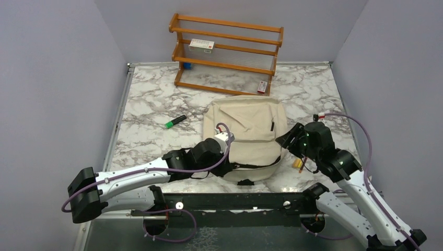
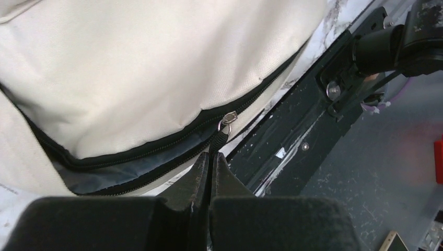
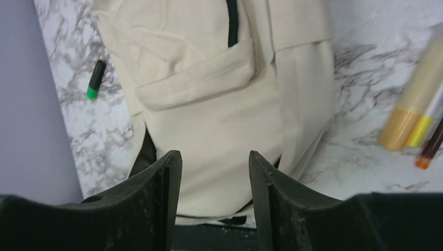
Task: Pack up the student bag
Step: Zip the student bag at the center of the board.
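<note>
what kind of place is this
Probably a staged robot test cell: plain grey walls box in a marble-patterned table holding a wooden rack and the student bag.

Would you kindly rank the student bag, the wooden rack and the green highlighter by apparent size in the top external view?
1. wooden rack and student bag: too close to rank; the rack's outline spans wider, but it stands farther from the camera.
2. green highlighter: clearly smallest.

The student bag (image 3: pixel 219 104) is cropped at top in the right wrist view.
</note>
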Controlling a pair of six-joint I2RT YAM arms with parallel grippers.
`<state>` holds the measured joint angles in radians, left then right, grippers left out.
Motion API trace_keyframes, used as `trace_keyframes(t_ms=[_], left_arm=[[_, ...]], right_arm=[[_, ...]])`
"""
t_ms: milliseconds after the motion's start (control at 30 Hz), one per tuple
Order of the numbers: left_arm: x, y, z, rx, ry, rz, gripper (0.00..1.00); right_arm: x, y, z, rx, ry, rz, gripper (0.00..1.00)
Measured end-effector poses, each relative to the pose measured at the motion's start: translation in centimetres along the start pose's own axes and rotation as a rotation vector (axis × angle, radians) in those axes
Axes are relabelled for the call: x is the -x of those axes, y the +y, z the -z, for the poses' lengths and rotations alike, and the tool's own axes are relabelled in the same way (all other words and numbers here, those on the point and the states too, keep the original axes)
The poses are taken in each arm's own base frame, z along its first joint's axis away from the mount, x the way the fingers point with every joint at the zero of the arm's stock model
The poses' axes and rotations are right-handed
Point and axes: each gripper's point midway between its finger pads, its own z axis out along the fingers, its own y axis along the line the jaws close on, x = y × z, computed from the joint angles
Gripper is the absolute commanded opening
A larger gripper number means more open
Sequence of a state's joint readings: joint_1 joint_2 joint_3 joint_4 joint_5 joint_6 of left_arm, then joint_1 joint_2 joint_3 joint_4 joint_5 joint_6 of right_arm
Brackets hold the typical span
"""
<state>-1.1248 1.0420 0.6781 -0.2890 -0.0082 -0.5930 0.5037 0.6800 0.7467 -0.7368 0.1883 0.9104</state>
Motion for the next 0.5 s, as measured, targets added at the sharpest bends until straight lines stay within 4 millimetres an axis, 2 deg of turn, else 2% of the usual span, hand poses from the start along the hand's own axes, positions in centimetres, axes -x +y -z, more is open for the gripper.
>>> trace_keyframes(t_ms=[233, 367, 500], left_arm=[[0.5, -2.0, -0.3, -0.105, -0.009, -0.018, 0.00], [0.6, -2.9, -0.6, -0.166, -0.012, -0.035, 0.00], [0.2, -3.3, -1.3, -0.192, 0.007, -0.063, 0.00]], right_arm=[[-4.4, 1.1, 1.8, 0.071, 0.218, -0.197, 0.61], [-6.7, 0.3, 2.2, 0.057, 0.300, -0.324, 0.66], [-7.8, -0.5, 2.4, 0.033, 0.329, -0.418, 0.67]])
